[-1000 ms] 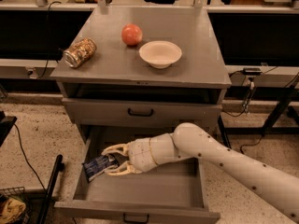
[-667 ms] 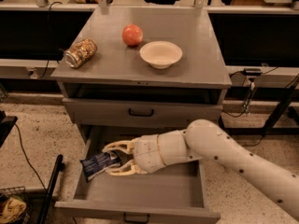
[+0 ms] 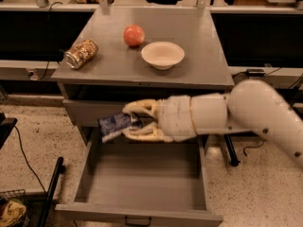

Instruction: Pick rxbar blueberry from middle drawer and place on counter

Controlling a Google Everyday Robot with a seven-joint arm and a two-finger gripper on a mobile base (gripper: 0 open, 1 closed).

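My gripper [image 3: 131,122] is shut on the rxbar blueberry [image 3: 113,126], a flat dark navy bar with pale lettering that sticks out to the left of the cream fingers [image 3: 140,107]. Bar and gripper hang in the air above the back of the open middle drawer [image 3: 142,183], in front of the closed drawer front higher up. The white arm reaches in from the right. The counter [image 3: 142,60] is the grey cabinet top just above and behind the gripper.
On the counter lie a patterned tin can [image 3: 81,54] on its side at the left, a red apple [image 3: 134,35] and a white bowl [image 3: 162,55]. A dark bar [image 3: 51,193] leans on the floor left of the drawer.
The gripper has risen out of the drawer with the bar held in it, from low inside the tray up to the level of the upper drawer front.
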